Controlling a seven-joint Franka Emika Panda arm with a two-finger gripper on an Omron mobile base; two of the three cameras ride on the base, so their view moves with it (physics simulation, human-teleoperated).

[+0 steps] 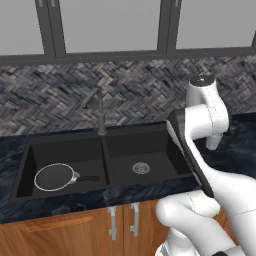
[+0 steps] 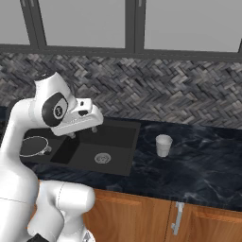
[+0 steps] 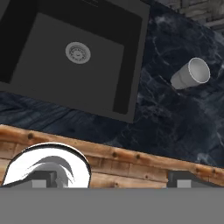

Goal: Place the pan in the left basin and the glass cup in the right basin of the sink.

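Observation:
The pan (image 1: 56,176) lies flat on the floor of the left basin (image 1: 65,150), its black handle pointing right toward the divider; in the right base view the pan (image 2: 32,145) is partly hidden behind my arm. Upright on the dark counter, a short way right of the sink (image 1: 106,160), stands the glass cup (image 2: 163,145), with nothing touching it. My gripper (image 2: 82,132) hangs open and empty above the sink's front edge near the right basin (image 1: 135,150). In the hand view the glass cup (image 3: 191,74) sits at upper right, far from the gripper (image 3: 114,179), and the right basin (image 3: 52,74) holds nothing but its drain.
A dark slim faucet (image 1: 100,112) rises behind the divider. A herringbone tile wall (image 1: 130,85) and grey wall cabinets close off the back. Dark marble counter (image 2: 198,170) stretches right of the sink, above wooden cabinet doors (image 2: 142,217).

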